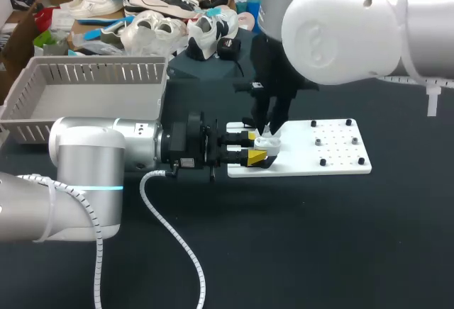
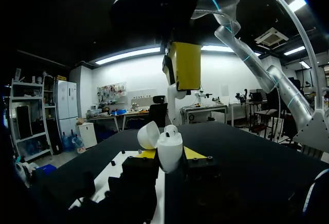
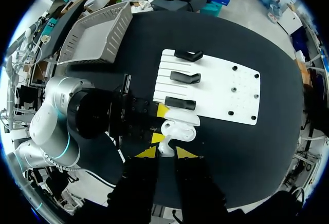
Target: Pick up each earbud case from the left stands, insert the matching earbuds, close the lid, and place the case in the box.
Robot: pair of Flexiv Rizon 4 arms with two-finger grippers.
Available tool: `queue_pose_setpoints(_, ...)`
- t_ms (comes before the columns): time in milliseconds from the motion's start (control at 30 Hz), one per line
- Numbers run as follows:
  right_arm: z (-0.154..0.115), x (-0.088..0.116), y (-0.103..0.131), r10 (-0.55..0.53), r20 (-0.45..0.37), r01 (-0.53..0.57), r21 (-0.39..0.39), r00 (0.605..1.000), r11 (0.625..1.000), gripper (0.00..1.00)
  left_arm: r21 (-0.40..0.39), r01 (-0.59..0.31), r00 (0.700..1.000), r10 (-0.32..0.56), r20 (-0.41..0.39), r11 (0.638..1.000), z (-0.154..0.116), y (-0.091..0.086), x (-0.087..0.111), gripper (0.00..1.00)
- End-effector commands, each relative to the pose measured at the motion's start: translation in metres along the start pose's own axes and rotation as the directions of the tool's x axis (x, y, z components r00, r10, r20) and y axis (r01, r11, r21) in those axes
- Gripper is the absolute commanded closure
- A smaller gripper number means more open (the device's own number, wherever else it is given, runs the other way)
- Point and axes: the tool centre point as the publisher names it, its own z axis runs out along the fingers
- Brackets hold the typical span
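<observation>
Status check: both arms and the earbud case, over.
Left jaws shut on earbud case, lid open, an earbud showing inside. Right jaws hold another earbud directly above it. White board underneath, nothing blocking.

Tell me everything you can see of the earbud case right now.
The earbud case is a small, glossy white, rounded shell, plastic by its look. Its lid is swung open and tilted back, and one white earbud sits in the body. It is held upright, clamped from both sides by the left gripper, over the end of the white board. The right gripper hangs just above it, holding another earbud.
</observation>
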Motion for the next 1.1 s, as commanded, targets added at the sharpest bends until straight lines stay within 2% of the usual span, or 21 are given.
queue_pose_setpoints(33, 0.002, 0.0, -0.003, -0.045, 0.012, 0.045, -0.021, 0.999, 0.999, 1.0, -0.006, -0.002, 1.0, 0.002, 0.001, 1.0, 0.0, -0.002, 0.0, 1.0)
queue_pose_setpoints(533, 0.008, -0.01, -0.001, -0.119, -0.008, 0.118, -0.035, 0.993, 0.992, 1.0, -0.006, -0.002, 1.0, 0.002, 0.001, 1.0, 0.0, -0.002, 0.0, 1.0)
queue_pose_setpoints(1100, 0.015, -0.007, -0.001, -0.16, 0.03, 0.16, -0.027, 0.987, 0.987, 1.0, -0.006, -0.002, 1.0, 0.002, 0.001, 1.0, 0.0, -0.002, 0.0, 1.0)
